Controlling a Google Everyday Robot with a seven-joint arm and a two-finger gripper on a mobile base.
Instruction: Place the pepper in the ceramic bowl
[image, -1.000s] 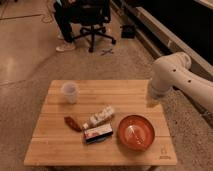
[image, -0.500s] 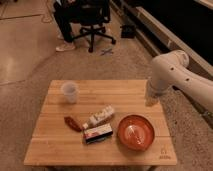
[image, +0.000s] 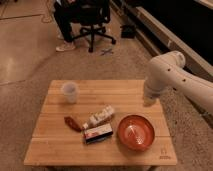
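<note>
My gripper (image: 150, 101) hangs at the table's (image: 55, 145) right edge, approx level w/ the far half of the top, tucked under my white arm (image: 172, 75). It's partly open, but I can't tell whether it has hold of anything (the arm's bulk covers most of it).

The pepper (image: 73, 123) lies flat on the wood, left of centre, well apart from my gripper. Just to its right sits the red-and-white box (image: 98, 133), w/ the small white bottle (image: 100, 116) lying on its side right behind the box. The ceramic bowl (image: 135, 132) sits on the near right part of the table, just beside the box, below my gripper. Plastic cup (image: 69, 92) stands upright near the far left corner. Beyond the table: an office chair (image: 92, 17) on the floor.
</note>
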